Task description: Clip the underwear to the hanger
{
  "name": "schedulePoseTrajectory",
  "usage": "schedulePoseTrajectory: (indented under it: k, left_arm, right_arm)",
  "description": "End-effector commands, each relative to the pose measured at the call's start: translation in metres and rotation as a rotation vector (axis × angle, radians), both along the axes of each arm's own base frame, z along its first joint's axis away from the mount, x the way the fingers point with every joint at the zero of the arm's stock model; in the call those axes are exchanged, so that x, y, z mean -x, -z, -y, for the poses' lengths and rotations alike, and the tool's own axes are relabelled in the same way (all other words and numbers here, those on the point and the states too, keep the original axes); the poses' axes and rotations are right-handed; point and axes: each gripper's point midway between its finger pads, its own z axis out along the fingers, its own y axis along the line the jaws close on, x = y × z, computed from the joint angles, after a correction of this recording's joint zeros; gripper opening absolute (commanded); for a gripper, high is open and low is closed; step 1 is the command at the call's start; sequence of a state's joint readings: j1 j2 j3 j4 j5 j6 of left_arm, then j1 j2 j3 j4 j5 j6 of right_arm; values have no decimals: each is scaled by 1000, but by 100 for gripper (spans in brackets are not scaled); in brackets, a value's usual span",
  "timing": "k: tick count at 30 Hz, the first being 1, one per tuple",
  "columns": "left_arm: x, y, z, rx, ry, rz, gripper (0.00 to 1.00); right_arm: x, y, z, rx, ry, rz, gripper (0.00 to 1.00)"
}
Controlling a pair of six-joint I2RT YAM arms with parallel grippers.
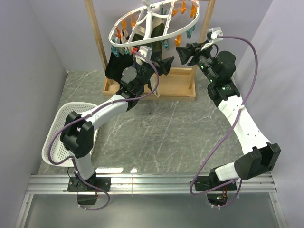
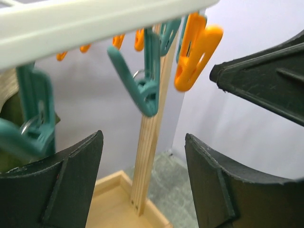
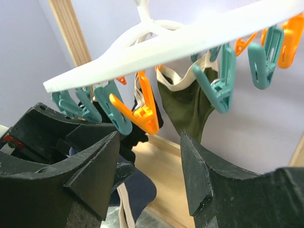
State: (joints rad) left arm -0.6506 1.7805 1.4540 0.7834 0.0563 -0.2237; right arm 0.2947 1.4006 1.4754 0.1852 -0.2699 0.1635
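The right claw [image 3: 148, 142] stands wide and empty, an orange peg [image 3: 142, 111] just above its gap, under the hanger [image 3: 190, 42]. The left claw [image 2: 143, 137] also gapes empty. Low beyond the right claw, toward the left claw, hangs the underwear [image 3: 140, 192]. It looks soft, light and limp, and is likely best pinched at its pale waistband. Its long axis seems to drop downward. Whether a peg holds it, I cannot tell.
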Motion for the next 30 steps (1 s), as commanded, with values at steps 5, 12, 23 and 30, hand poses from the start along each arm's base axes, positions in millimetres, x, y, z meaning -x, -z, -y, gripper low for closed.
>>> schedulePoseTrajectory:
  k: [5,12,23,30]
  left_arm:
    - [1,-51,1,168,-29,86,73]
    - [-4,-57,0,196,-49,90,71]
    - [-4,-64,-2,206,-61,106,61]
    - [-1,-62,-3,196,-62,119,52]
  right_arm:
    - [2,-43,12,-33,31,89,61]
    - [10,-48,16,-43,21,94,60]
    - [30,-48,-3,-89,-113,29,47]
    - [34,-58,-14,-98,-156,39,44]
